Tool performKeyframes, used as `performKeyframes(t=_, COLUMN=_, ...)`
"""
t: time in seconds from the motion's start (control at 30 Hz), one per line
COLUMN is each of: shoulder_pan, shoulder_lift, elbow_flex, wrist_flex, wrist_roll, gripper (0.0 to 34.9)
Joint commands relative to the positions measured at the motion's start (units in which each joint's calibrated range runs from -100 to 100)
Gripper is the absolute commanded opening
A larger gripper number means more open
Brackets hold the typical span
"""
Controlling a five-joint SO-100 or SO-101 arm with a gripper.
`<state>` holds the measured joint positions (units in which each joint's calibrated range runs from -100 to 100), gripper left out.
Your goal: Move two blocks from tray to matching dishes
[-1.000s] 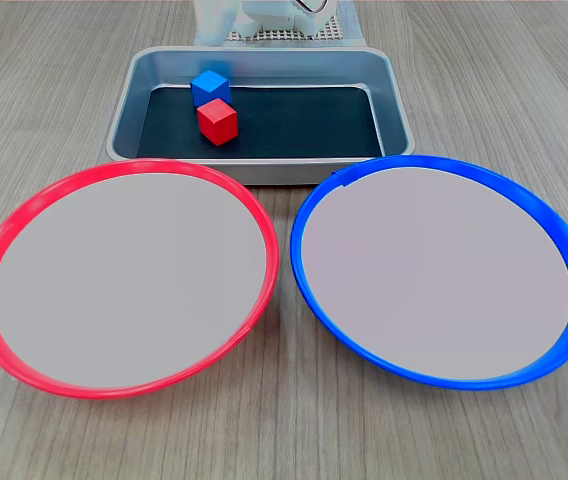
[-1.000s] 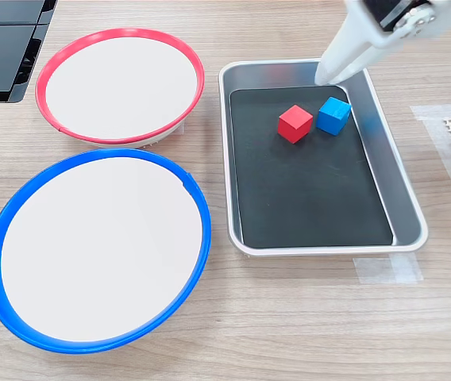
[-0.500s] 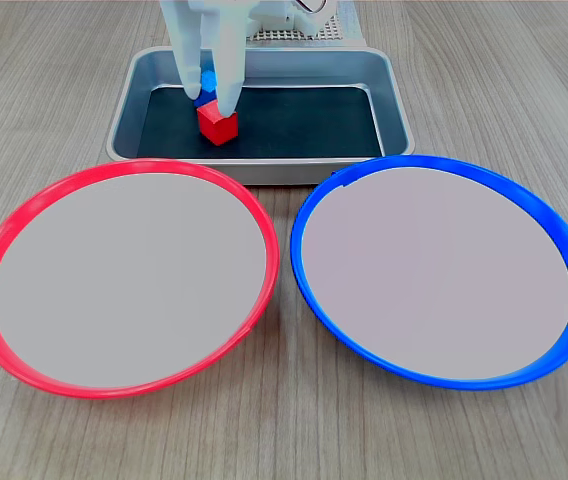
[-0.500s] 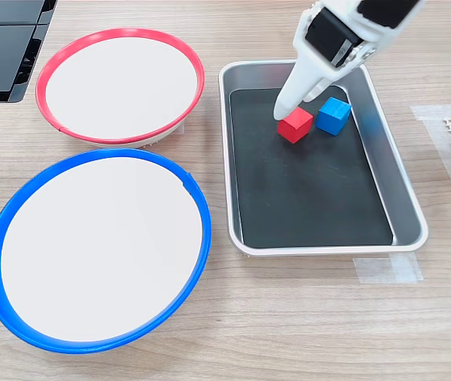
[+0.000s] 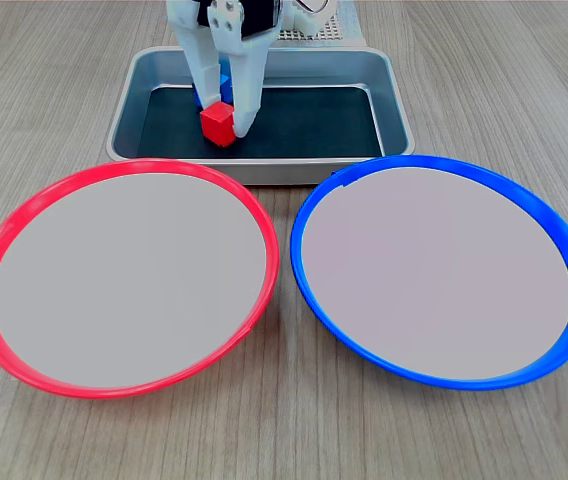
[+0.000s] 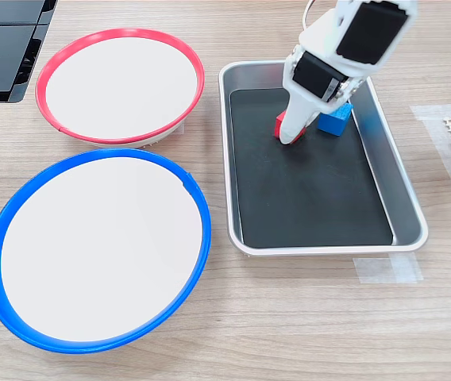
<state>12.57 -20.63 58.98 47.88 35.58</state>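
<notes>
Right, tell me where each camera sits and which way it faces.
First exterior view: low, facing the arm across the red-rimmed dish and blue-rimmed dish toward the tray; the gripper straddles the red block.
Second exterior view: high, looking down from the side; tray at the second exterior view's right, arm entering from the top.
Both show dishes, tray, gripper, blocks.

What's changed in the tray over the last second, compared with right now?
The gripper came down into the tray and now straddles the red block, one finger on each side; whether it is already squeezing is unclear. The red block looks about where it was. The blue block, the red-rimmed dish and the blue-rimmed dish stayed put, both dishes empty.
</notes>
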Motion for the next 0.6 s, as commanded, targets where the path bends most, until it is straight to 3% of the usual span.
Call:
performKeyframes(t=0.0, shoulder_pan=-0.85, shoulder_lift=0.29, elbow_flex=-8.6, wrist_flex=2.76, wrist_roll=-1.51, gripper=0.1)
performKeyframes(t=0.1, shoulder_pan=-1.88, shoulder_lift=2.68, elbow_flex=-23.71, wrist_flex=4.49, wrist_roll=-6.79, gripper=0.1)
performKeyframes(t=0.27, shoulder_pan=-2.64, shoulder_lift=14.36, elbow_flex=-43.74, wrist_flex=-1.86, wrist_roll=-15.58, gripper=0.1)
performKeyframes(t=0.43, shoulder_pan=-2.35, shoulder_lift=28.09, elbow_flex=-52.38, wrist_flex=-6.57, wrist_roll=-16.9, gripper=0.2)
performKeyframes(t=0.47, shoulder_pan=-2.17, shoulder_lift=29.8, elbow_flex=-52.11, wrist_flex=-7.89, wrist_roll=-16.31, gripper=1.6)
performKeyframes(t=0.5, shoulder_pan=-1.98, shoulder_lift=30.82, elbow_flex=-51.11, wrist_flex=-9.13, wrist_roll=-15.68, gripper=5.5)
performKeyframes(t=0.57, shoulder_pan=-1.51, shoulder_lift=31.59, elbow_flex=-48.92, wrist_flex=-11.11, wrist_roll=-14.75, gripper=15.7)
